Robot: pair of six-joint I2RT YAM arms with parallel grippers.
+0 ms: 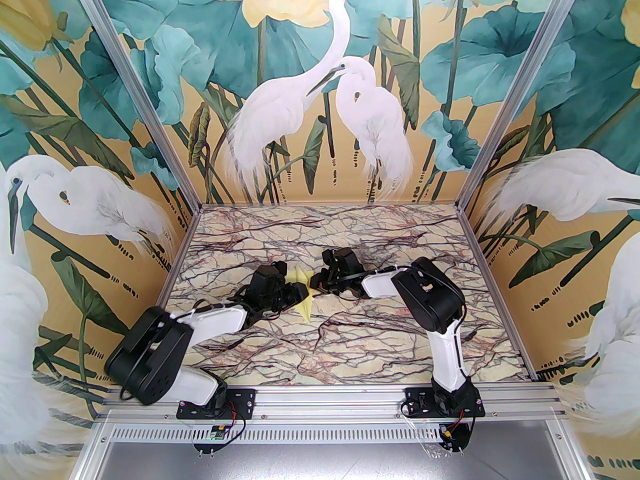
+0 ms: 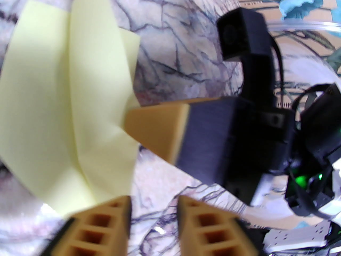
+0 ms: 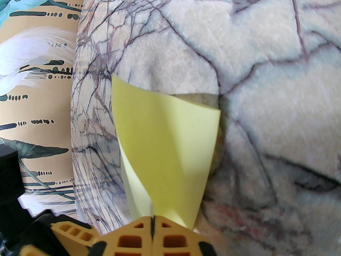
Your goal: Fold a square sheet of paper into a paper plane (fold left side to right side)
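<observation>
Paper plane (image 1: 305, 310): pale yellow, thin, matte, narrow & pointed w/ creased flaps. It lies near the middle of the counter (image 1: 350, 353), a bit toward its left edge and well off every corner.

R jaws are pressed together, pinching the plane's edge. In the right wrist view the paper fans out straight from the seam betw. the two tan fingers (image 3: 183, 233), w/ one flap lifted & curling off the surface.

L jaws are spread partway w/ nothing betw. them; bare counter shows thru the gap. The plane sits just beyond & to one side of the L fingertips (image 2: 106, 223). It's v. close, but too blurry to tell if they touch.

In the top view both jaws close in on the plane from opposite sides.

Counter is flat, cream marble-look w/ dark purple-red veins. Fingers are tan plastic w/ square hollow cells, black housings behind.
</observation>
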